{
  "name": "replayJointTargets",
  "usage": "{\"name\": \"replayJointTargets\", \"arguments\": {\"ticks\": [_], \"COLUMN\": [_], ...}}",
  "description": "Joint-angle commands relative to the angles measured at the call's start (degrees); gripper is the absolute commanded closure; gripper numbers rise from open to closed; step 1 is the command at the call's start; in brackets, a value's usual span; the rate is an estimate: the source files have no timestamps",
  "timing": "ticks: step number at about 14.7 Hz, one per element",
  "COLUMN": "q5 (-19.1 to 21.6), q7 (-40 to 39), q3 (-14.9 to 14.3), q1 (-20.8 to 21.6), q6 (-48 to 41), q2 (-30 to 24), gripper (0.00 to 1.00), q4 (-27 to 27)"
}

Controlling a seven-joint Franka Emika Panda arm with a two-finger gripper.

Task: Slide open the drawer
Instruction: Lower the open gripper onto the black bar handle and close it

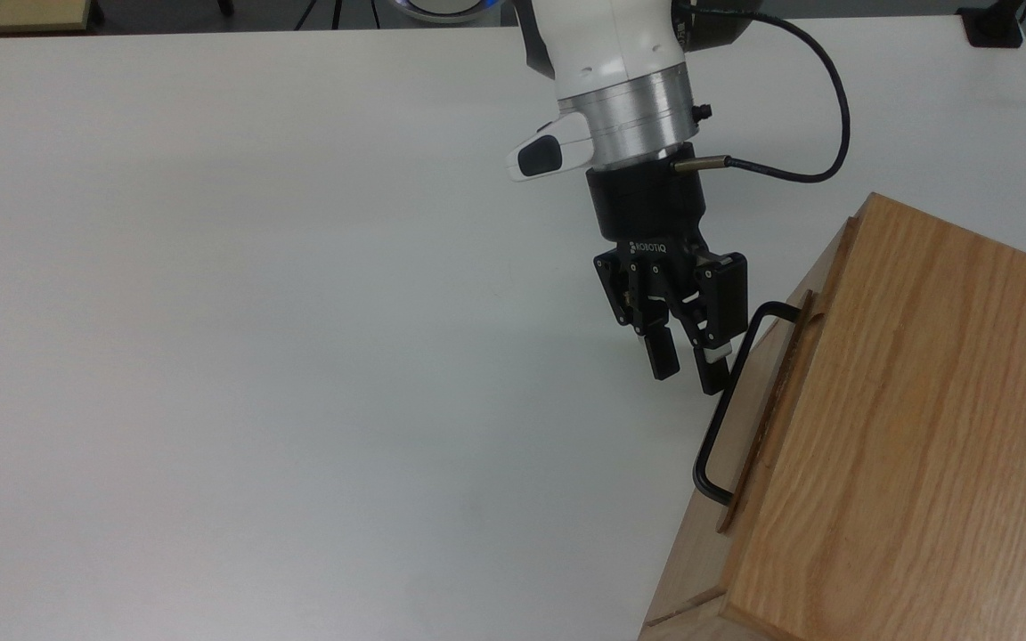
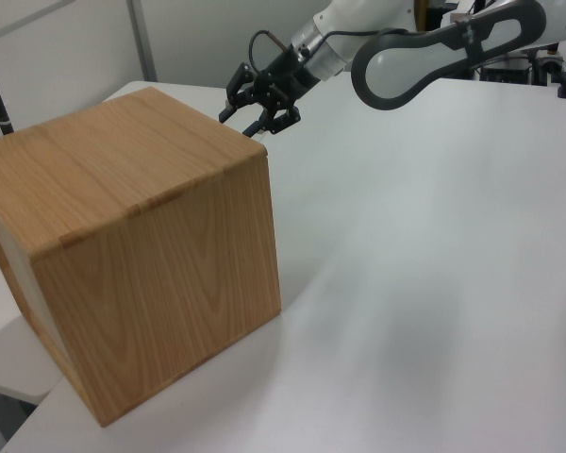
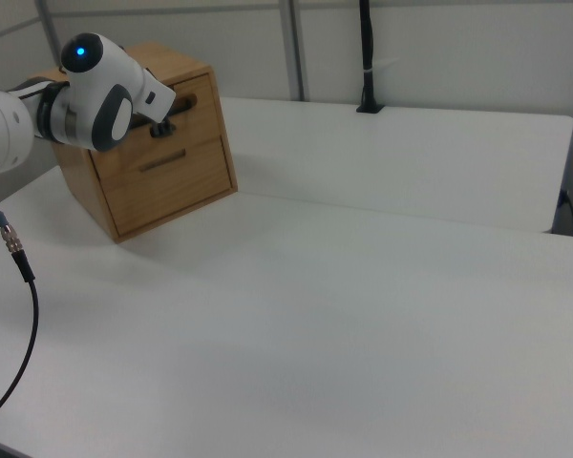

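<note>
Gripper [image 1: 689, 369] at the top view's centre-right: we see fingers slightly parted, holding nothing, beside the handle [image 1: 720, 418] of the drawer [image 1: 758, 392]. Right view adds a second lower drawer [image 3: 172, 169].

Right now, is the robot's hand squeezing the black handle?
No. In the top view the hand is open, with one finger beside the handle and a gap between the fingers.

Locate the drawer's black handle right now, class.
In the top view, the black handle runs along the drawer front at the cabinet's left edge, lower right of frame, just right of the open gripper.
</note>
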Motion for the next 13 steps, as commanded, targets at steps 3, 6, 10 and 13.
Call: {"name": "replayJointTargets", "arguments": {"ticks": [3,6,10,13], "q5": [1.5,1.4,1.0,0.9], "q7": [-1.3,-1.4,-1.5,-1.7], "q3": [1.5,2.1,3.0,3.1], "q1": [-0.2,0.2,0.3,0.3], "q6": [0.8,0.9,1.0,1.0], "q2": [0.8,1.2,2.0,2.0], "gripper": [0.43,0.45,0.53,0.76], "q4": [0.9,1.0,1.0,1.0]}}
